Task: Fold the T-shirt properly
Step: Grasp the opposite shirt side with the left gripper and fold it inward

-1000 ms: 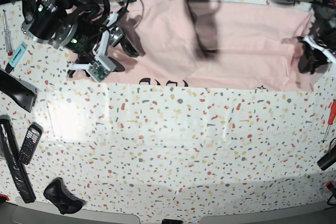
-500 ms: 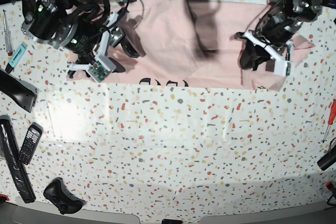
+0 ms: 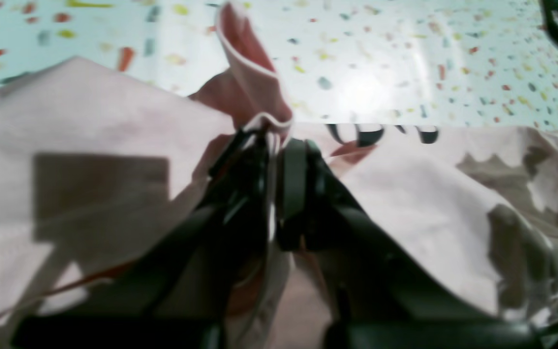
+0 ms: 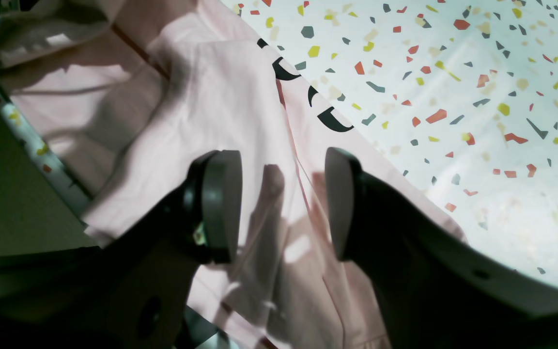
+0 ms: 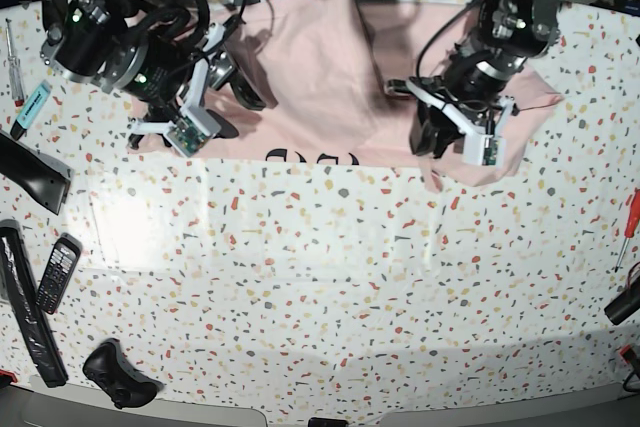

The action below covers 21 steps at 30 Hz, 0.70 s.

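A speckled terrazzo table (image 5: 330, 277) carries the pale pink T-shirt (image 5: 320, 77), which lies spread along its far edge with black lettering (image 5: 310, 157) peeking out at the near hem. The left hand (image 3: 275, 145) is clamped on a bunched fold of the T-shirt (a hemmed flap sticks up past its fingertips). The right hand (image 4: 284, 203) hovers over the cloth near the lettering, its jaws apart and gripping nothing.

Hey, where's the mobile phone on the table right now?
In the base view the mobile phone lies near the table's left edge, beside a long black bar and above the black game controller.
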Each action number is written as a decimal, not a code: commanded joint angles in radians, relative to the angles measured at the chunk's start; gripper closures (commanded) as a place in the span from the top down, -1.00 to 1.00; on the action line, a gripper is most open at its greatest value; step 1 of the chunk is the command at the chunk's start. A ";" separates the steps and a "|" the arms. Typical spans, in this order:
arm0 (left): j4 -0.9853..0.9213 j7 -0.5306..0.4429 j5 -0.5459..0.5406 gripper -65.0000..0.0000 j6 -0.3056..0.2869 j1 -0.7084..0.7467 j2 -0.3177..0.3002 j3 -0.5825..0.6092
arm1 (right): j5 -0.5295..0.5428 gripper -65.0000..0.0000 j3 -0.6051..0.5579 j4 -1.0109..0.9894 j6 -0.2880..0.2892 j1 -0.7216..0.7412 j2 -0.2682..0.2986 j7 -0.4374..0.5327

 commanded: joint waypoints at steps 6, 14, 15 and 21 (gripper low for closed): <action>0.019 0.022 -0.006 -1.00 -0.007 -0.008 0.000 0.002 | 0.012 -0.18 0.006 0.019 0.003 0.006 0.009 0.024; 0.019 0.073 -0.005 -1.00 -0.012 -0.003 -0.001 0.021 | 0.012 -0.18 0.006 0.019 0.003 0.006 0.009 0.025; 0.019 0.082 -0.005 -1.00 -0.015 -0.003 -0.001 0.029 | 0.012 -0.18 0.006 0.019 0.003 0.006 0.009 0.025; 0.019 0.074 0.080 -1.00 -0.022 -0.003 0.000 0.110 | 0.015 -0.18 0.006 0.019 0.003 0.006 0.009 0.025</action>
